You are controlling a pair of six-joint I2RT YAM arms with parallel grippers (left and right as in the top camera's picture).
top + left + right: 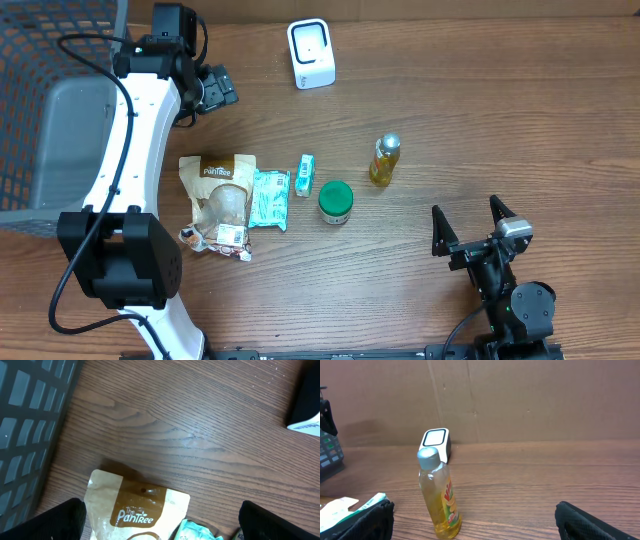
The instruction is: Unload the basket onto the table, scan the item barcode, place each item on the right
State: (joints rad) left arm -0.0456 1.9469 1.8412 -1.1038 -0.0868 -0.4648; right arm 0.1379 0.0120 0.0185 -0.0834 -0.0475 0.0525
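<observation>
Tabletop (pixel 480 110) of dark wood with a white barcode scanner (pixel 311 54), five grocery items and two robot arms, both claws spread wide and empty.

Far left of the scanner stands a grey mesh basket (pixel 40 100). The left claw (pixel 222 88) hangs left of the scanner and a little nearer the robot, its jaws wide over bare wood. Further toward the robot and left of the scanner, a brown Pantree pouch (pixel 218 200) lies flat, with a teal packet (pixel 268 198) right against its side and a small green-and-white box (pixel 305 174) just beside that. A green-lidded jar (pixel 335 201) sits almost straight in front of the scanner. A yellow bottle (pixel 385 160) with a silver cap stands upright, right of the scanner. The right claw (pixel 466 210) is farthest right of the scanner, jaws wide, holding nothing, well apart from the bottle.
</observation>
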